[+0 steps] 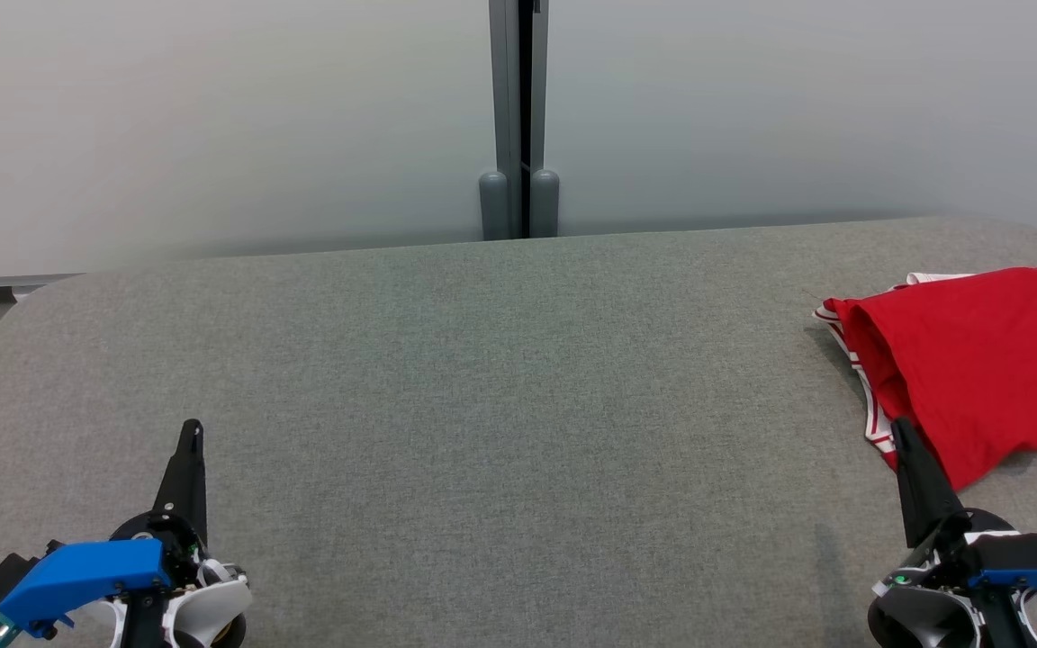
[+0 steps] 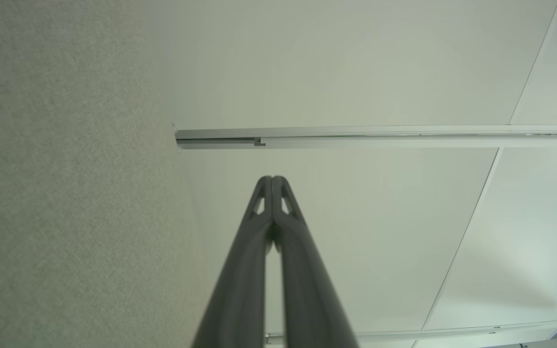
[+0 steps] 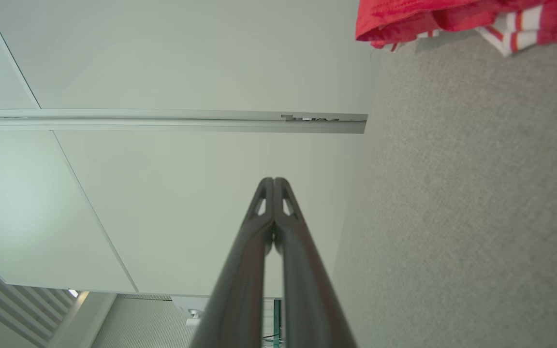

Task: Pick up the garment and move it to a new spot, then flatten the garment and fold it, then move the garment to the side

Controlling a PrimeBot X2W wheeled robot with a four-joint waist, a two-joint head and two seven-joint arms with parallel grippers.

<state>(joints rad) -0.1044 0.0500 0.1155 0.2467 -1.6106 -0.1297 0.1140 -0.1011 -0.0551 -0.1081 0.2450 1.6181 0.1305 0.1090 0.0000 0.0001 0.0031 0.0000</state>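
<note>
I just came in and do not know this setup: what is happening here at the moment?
Nothing is being handled right now. The red garment lies folded at the right side of the grey table. The robot's left tool and right tool are both shut and empty, the right one near the garment.

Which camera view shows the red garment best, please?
The head view: the red garment lies nearly whole at the grey surface's right side. The right wrist view catches just a strip with striped trim.
</note>
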